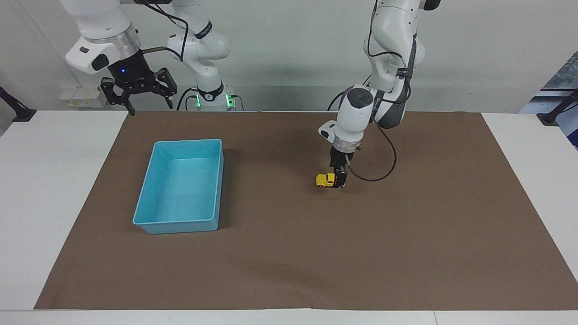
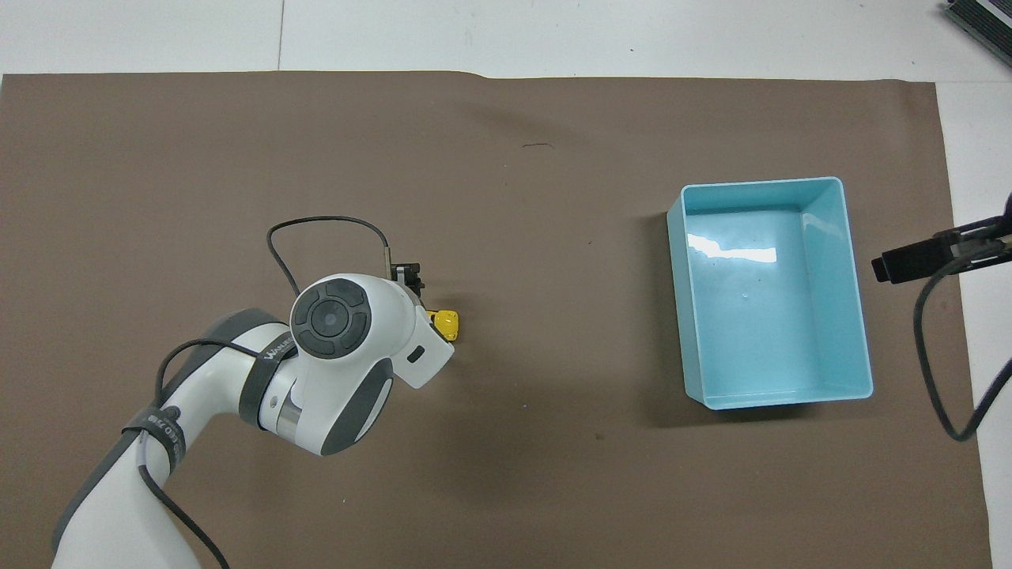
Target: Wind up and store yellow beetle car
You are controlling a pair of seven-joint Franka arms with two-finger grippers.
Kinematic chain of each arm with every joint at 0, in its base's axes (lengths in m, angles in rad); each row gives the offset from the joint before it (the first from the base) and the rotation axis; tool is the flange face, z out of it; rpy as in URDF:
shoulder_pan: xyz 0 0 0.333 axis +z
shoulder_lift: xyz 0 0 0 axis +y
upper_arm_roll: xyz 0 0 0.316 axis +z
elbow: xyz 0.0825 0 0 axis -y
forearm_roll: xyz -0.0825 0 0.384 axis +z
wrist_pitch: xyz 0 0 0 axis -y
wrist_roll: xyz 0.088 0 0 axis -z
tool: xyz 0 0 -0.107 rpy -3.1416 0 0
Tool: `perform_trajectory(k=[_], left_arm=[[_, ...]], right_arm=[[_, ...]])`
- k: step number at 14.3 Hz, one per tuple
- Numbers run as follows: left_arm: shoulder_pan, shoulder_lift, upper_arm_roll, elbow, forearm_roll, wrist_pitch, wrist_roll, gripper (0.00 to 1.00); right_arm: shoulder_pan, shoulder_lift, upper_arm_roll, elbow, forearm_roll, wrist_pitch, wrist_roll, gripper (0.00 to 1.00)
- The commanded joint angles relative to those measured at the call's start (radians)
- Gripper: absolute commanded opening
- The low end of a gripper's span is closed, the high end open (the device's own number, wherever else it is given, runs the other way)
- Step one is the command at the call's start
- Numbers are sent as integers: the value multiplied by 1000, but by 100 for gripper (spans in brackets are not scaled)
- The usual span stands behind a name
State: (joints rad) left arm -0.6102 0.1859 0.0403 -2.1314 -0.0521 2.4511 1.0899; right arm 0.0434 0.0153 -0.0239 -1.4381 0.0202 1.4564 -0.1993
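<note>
Now left gripper (image 1: 339,179) astride yellow beetle car (image 1: 326,180)

Even bright overhead light, soft shadows, glare in bin (image 2: 731,251)

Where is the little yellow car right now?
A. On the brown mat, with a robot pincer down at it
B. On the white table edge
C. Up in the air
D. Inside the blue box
A: the yellow car sits on the brown mat with the left pincer lowered at one end of it, and the blue box is empty.
</note>
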Motion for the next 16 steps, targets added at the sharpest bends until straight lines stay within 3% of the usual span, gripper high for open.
perform_trajectory(k=[1,4,5,7,8,9,10,12,13,16], left_arm=[[-29,23,21,-19,-12,52,-21,100],[-29,32,21,-21,-12,62,-22,100],[-31,32,21,-21,-12,60,-30,94],[-34,30,21,-28,-12,55,-59,72],[-57,29,26,-31,-12,60,-61,67],[-65,27,27,-31,-12,60,-61,51],[-66,27,26,-31,-12,57,-59,43],[-65,26,26,-33,-12,48,-61,4],[-62,26,27,-33,-12,46,-56,0],[-54,26,27,-33,-12,45,-53,0]], right_arm=[[-10,-8,2,-10,14,10,21,100],[-10,-8,2,-10,14,10,21,100],[-10,-8,2,-10,14,10,21,100],[-10,-8,2,-10,14,10,21,100],[-10,-8,2,-10,14,10,21,100],[-10,-8,2,-10,14,10,21,100],[-10,-8,2,-10,14,10,21,100],[-10,-8,2,-10,14,10,21,100],[-10,-8,2,-10,14,10,21,100],[-10,-8,2,-10,14,10,21,100]])
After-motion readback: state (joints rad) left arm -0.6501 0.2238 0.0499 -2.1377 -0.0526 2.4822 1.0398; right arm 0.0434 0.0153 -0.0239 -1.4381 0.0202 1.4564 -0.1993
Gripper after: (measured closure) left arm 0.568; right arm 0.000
